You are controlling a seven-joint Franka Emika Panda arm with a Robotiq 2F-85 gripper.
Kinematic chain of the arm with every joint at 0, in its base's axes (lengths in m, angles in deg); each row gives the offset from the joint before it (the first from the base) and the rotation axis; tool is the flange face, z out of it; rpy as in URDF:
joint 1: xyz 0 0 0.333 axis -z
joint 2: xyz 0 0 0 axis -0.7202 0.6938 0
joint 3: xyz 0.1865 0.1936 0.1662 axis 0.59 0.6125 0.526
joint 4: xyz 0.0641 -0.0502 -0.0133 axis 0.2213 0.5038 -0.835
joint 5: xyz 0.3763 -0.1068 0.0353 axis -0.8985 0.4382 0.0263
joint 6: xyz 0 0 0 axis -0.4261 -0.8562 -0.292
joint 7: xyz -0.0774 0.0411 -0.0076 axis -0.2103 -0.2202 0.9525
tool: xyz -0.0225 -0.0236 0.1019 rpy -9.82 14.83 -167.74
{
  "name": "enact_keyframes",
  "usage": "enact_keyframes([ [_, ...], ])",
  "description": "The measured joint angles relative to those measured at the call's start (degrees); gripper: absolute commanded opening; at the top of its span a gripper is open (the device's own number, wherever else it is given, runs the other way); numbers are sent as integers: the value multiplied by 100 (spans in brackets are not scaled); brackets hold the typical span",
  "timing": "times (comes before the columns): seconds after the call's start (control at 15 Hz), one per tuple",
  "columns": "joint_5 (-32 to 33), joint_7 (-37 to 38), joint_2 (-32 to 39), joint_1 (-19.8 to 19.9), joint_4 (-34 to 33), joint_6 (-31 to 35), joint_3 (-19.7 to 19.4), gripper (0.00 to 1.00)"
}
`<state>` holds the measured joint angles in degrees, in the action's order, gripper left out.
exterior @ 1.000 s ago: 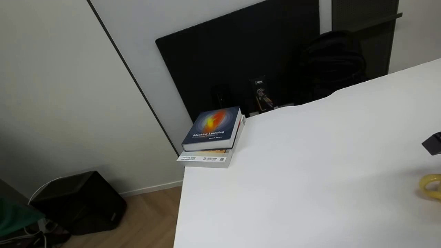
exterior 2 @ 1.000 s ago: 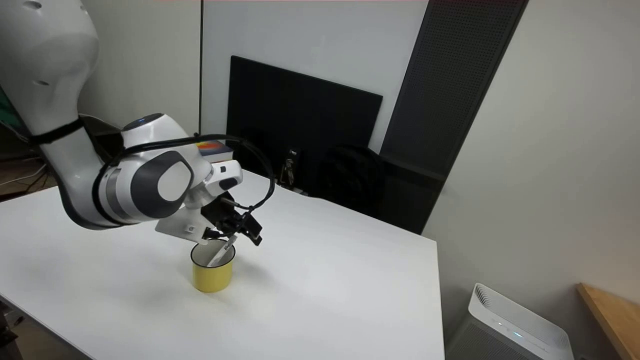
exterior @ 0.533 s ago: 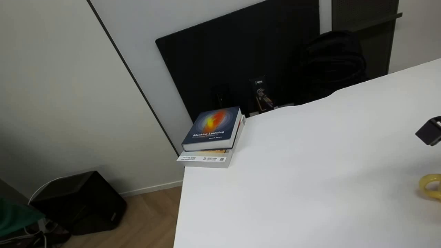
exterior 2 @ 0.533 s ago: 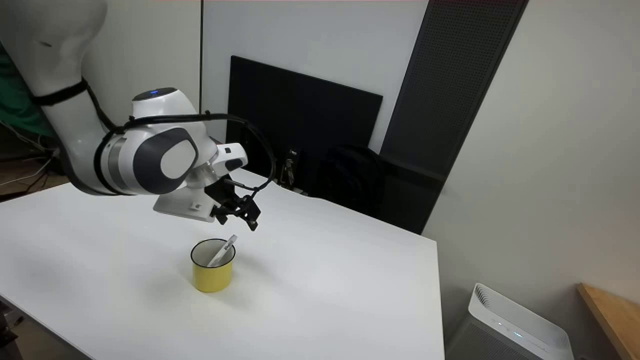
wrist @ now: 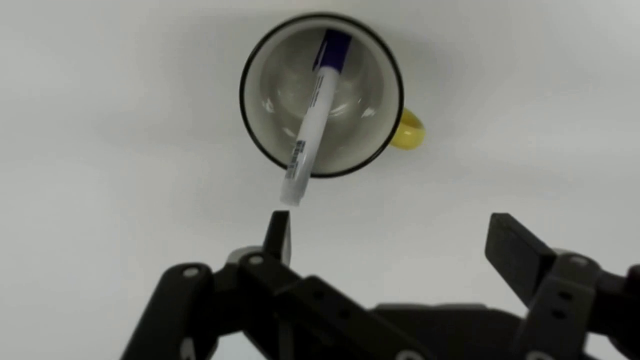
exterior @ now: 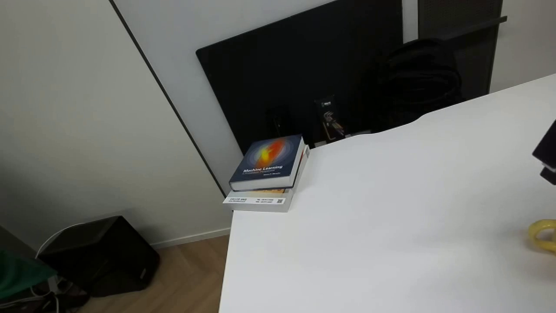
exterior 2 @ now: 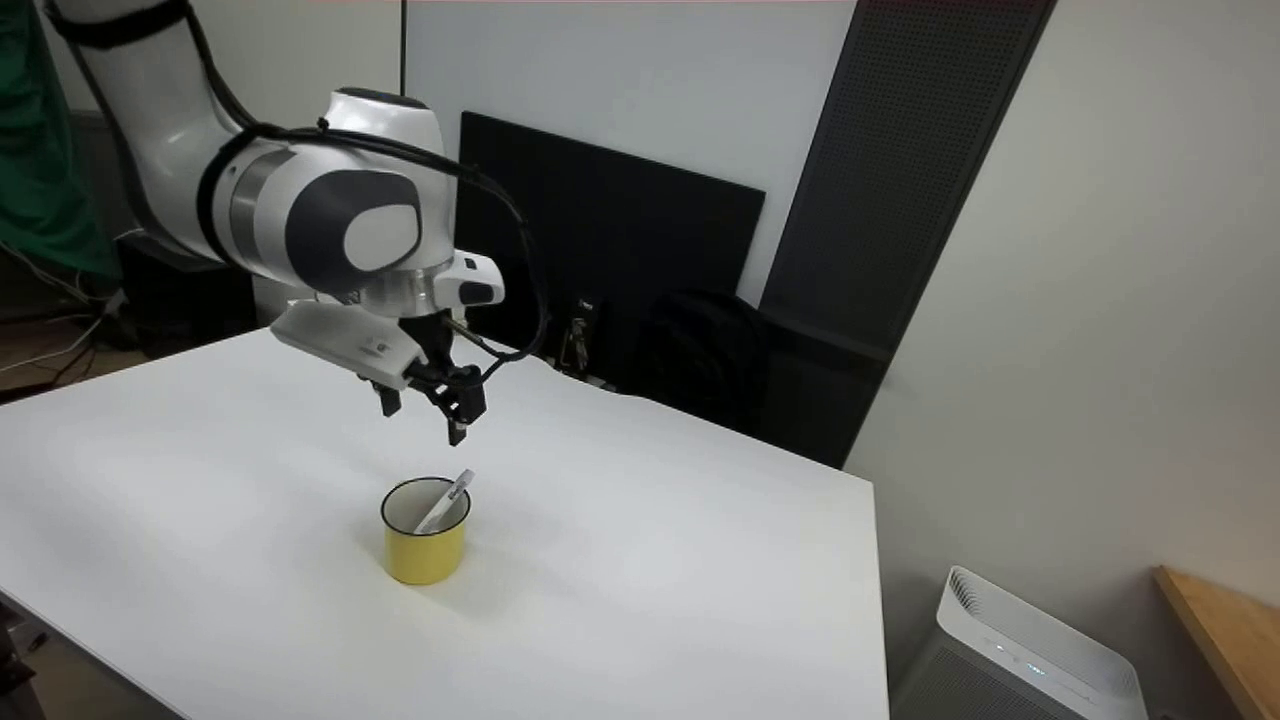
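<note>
A yellow mug (exterior 2: 425,560) with a dark rim stands upright on the white table; its handle (exterior: 543,224) peeks in at the edge of an exterior view. Inside leans a white marker (wrist: 314,120), its dark blue-purple cap down at the bottom and its pale end jutting past the rim. My gripper (exterior 2: 424,420) hangs above the mug, touching neither mug nor marker. In the wrist view the gripper (wrist: 390,220) is wide open, and only tabletop shows between its fingers. The marker's pale end appears just beyond the tip of one finger (wrist: 276,235).
Two stacked books (exterior: 267,167) lie at a corner of the white table (exterior 2: 650,620). A black panel (exterior 2: 600,220) and a dark backpack (exterior 2: 700,345) are behind the far edge. A white appliance (exterior 2: 1040,650) stands beside the table. A black cable loops out from the arm.
My gripper has lifted away from the mug and tilted to point more steeply down, its fingers staying apart. The mug and marker have kept their places.
</note>
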<state>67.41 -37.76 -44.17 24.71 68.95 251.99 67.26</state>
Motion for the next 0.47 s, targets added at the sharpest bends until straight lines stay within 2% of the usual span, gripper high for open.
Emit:
enact_keyframes([
  [0.07, -34, -9, -122, 367, -11, -461, 305, 100],
  [0.2, -49, -27, -188, 884, -64, -1206, 654, 100],
  [0.33, 28, -37, -172, 1129, -69, -1252, 815, 100],
  [0.47, 37, -36, -167, 1149, -67, -1226, 872, 100],
])
